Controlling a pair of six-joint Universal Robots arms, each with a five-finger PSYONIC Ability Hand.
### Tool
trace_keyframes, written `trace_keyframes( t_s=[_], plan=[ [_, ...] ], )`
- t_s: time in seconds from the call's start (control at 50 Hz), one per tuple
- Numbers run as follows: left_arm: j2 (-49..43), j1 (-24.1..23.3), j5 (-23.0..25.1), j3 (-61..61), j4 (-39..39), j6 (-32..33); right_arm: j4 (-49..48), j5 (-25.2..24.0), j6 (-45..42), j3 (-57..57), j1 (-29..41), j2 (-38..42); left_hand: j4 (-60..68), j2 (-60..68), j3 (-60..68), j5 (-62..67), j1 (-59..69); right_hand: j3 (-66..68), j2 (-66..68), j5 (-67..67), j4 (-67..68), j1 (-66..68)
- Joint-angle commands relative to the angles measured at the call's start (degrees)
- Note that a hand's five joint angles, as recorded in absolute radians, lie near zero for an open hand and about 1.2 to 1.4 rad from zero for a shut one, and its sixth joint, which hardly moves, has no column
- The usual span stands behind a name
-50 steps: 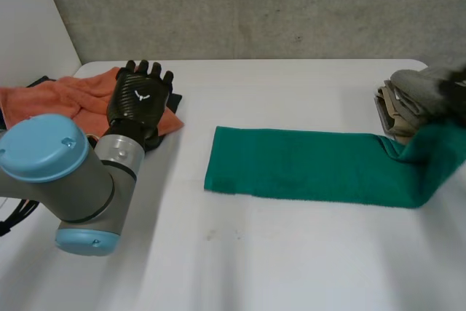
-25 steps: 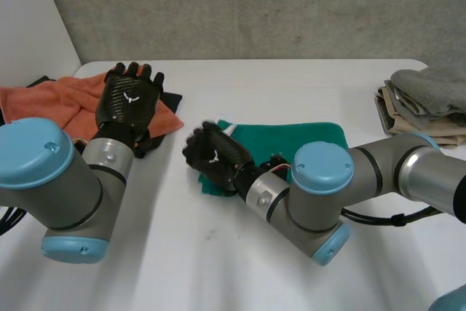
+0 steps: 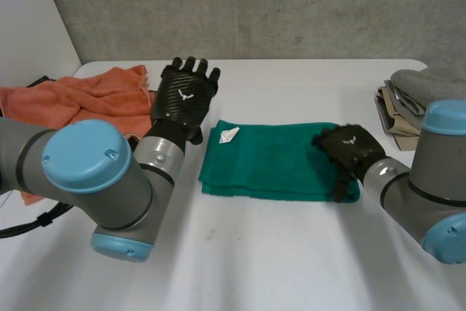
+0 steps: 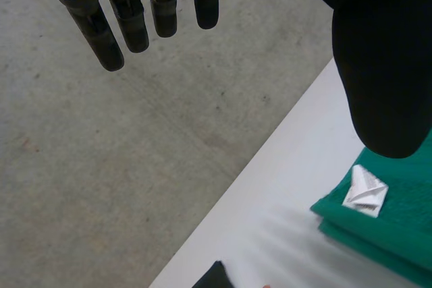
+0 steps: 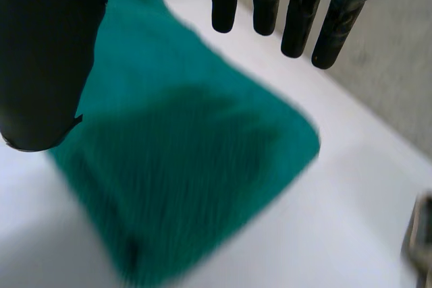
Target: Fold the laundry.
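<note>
Since the green towel [image 3: 273, 165] lies folded centre frame, neither hand grips it: left hand [image 3: 183, 96], fingers straight, hovers upper left; right hand [image 3: 348, 145], likewise released, over its right end, probably to flatten.

what the frames keep back

the green towel [image 3: 277, 162] has its right end covered by the right hand [image 3: 348, 147]; whether the palm touches it cannot be told. in the right wrist view the towel is blurred and its edges smeared. in the left wrist view the thumb of the left hand [image 4: 378, 65] and the frame's edge cut it off. the white tag [image 3: 229, 135] is too small to read. the orange cloth [image 3: 87, 96] runs off the edge and behind the left arm [image 3: 95, 172]. the stack of folded cloths [image 3: 400, 107] is cut off by the edge and the right arm [image 3: 437, 194].
</note>
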Motion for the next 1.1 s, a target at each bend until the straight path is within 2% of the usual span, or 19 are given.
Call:
trace_keyframes(
  t_s=[0.02, 0.06, 0.08, 0.18, 0.24, 0.32, 0.38, 0.48, 0.56, 0.58, 0.62, 0.64, 0.66, 0.7, 0.74, 0.86, 0.94, 1.0, 1.1],
  plan=[
    [-1.43, -1.32, -0.18, 0.83, -0.20, -0.07, -2.68, 0.99, -5.98, 0.42, -4.76, 8.05, -0.48, -0.69, -1.07, -1.57, 0.22, 32.24, 31.74, 30.42, 30.97, 32.95],
    [-1.34, -1.32, -0.18, 0.48, -0.20, 0.02, -2.85, 1.78, -7.66, -0.63, -4.94, 8.67, -0.31, -0.52, -0.91, -1.40, 0.38, 60.64, 60.14, 58.82, 59.37, 61.35],
    [-1.34, -1.32, -0.18, 0.39, -0.20, 0.02, -3.03, 2.22, -8.01, -1.07, -5.12, 8.59, -0.31, -0.52, -0.91, -1.40, 0.38, 67.88, 67.38, 66.06, 66.61, 68.59],
    [-0.20, -1.24, -0.18, -1.28, -0.29, 0.02, -8.98, 5.65, -11.00, -2.04, -5.12, 6.66, -0.31, -0.52, -0.91, -1.40, 0.38, 67.96, 67.45, 66.13, 66.68, 68.66],
    [1.03, -1.06, -0.18, -2.16, -0.29, 0.02, -11.72, 5.56, -13.10, -2.13, -3.54, 4.81, -0.31, -0.52, -0.91, -1.40, 0.38, 67.96, 67.45, 66.13, 66.68, 68.66],
    [3.23, -0.88, -0.27, -3.13, -0.29, -0.07, -14.01, 5.13, -18.29, -4.06, 2.25, 3.92, -0.31, -0.52, -0.91, -1.40, 0.38, 67.96, 67.45, 66.13, 66.68, 68.66],
    [3.67, -0.27, -0.27, -3.74, -0.29, -0.16, -14.54, 2.85, -21.72, -6.70, 9.19, 7.78, -0.31, -0.52, -0.91, -1.40, 0.38, 67.96, 67.45, 66.13, 66.68, 68.66],
    [3.67, 0.78, -0.53, -4.09, -0.29, -0.16, -15.33, -6.80, -27.42, -8.81, 19.03, 12.01, -0.31, -0.52, -0.91, -1.40, 0.38, 67.96, 67.45, 66.13, 66.68, 68.66],
    [3.58, 1.57, -1.41, -4.18, -0.29, -0.42, -15.42, -11.91, -28.93, -8.72, 20.89, 15.08, -0.31, -0.52, -0.91, -1.40, 0.38, 67.96, 67.45, 66.13, 66.68, 68.66],
    [3.49, 1.75, -1.41, -4.10, -0.20, -0.42, -15.51, -11.93, -28.76, -8.90, 20.90, 15.35, -0.31, -0.52, -0.91, -1.40, 0.38, 63.69, 63.18, 61.86, 62.41, 64.39],
    [3.14, 1.93, -1.59, -3.66, -0.28, -0.42, -15.60, -10.79, -28.06, -9.42, 20.81, 15.27, -0.31, -0.52, -0.91, -1.40, 0.38, 36.87, 36.37, 35.05, 35.60, 37.58],
    [2.97, 1.93, -1.59, -3.31, -0.20, -0.42, -15.68, -8.96, -26.66, -9.60, 20.90, 14.48, -0.31, -0.52, -0.91, -1.40, 0.38, 7.75, 7.25, 5.93, 6.48, 8.46],
    [2.88, 1.93, -1.68, -3.13, -0.20, -0.42, -15.68, -7.63, -25.26, -9.69, 20.72, 13.78, -0.31, -0.52, -0.91, -1.40, 0.38, -2.04, -2.55, -3.87, -3.32, -1.34],
    [2.70, 2.19, -1.59, -2.69, -0.11, -0.42, -15.77, -4.39, -21.75, -9.69, 20.55, 11.94, -0.15, -0.36, -0.74, -1.24, 0.55, -2.04, -2.55, -3.87, -3.32, -1.34],
    [2.18, 2.37, -1.68, -1.38, -0.11, -0.86, -15.25, -0.25, -13.41, -8.91, 19.67, 7.81, -0.15, -0.36, -0.74, -1.24, 0.55, -2.04, -2.55, -3.87, -3.32, -1.34],
    [-0.37, 0.62, -1.42, 3.98, -1.51, -5.77, -9.83, 1.08, 9.96, -5.30, 12.65, -3.52, 1.53, 1.32, 0.94, 0.44, 2.23, -2.04, -2.55, -3.87, -3.32, -1.34],
    [-2.30, -2.46, -1.41, 8.63, -6.07, -10.77, -2.09, 1.26, 17.45, -6.08, 8.35, -5.65, 1.54, 1.33, 0.94, 0.45, 2.23, -2.04, -2.55, -3.87, -3.32, -1.34],
    [-4.32, -3.78, -1.41, 11.89, -9.94, -14.21, 1.18, 1.34, 18.79, -7.14, 6.49, -4.60, 1.54, 1.33, 0.94, 0.45, 2.23, -2.04, -2.55, -3.87, -3.32, -1.34],
    [-10.46, -6.94, -1.41, 19.09, -19.51, -21.50, 5.05, 1.61, 18.26, -13.01, 5.87, 2.67, 1.54, 1.33, 0.94, 0.45, 2.23, -2.04, -2.55, -3.87, -3.32, -1.34]
  ],
)
